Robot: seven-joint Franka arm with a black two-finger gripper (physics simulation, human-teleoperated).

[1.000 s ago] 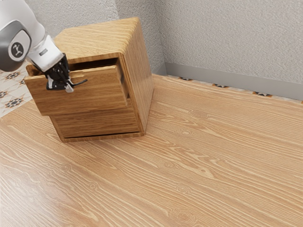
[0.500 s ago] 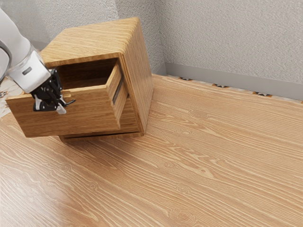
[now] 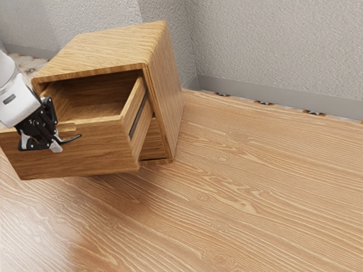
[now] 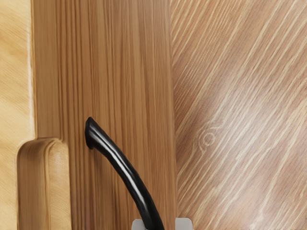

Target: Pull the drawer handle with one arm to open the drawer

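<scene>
Gripping, exterior view: the black two-finger gripper (image 3: 41,141) is clamped on the thin black curved handle (image 3: 68,137), a finger on each side.
Upper drawer, exterior view: the upper wooden drawer (image 3: 85,153) is pulled far out of the light oak cabinet (image 3: 164,73), toward the exterior view's left. Its inside shows bare wooden walls and bottom.
Lower drawer, exterior view: the lower wooden drawer (image 3: 154,146) sits flush in the cabinet, mostly hidden behind the upper one.
Support, exterior view: the cabinet stands on the wood-grain table surface (image 3: 255,198), near the grey wall.
Change, exterior view: the upper drawer has come further out than half a second ago, and the gripper has moved with it toward the exterior view's left and lower; the cabinet has stayed put.
Handle, wrist view: the handle (image 4: 120,172) arcs off the drawer front (image 4: 120,72) and runs down between two pale finger pads (image 4: 138,224).
Surroundings, wrist view: the table surface (image 4: 240,120) lies beside the drawer front.
</scene>
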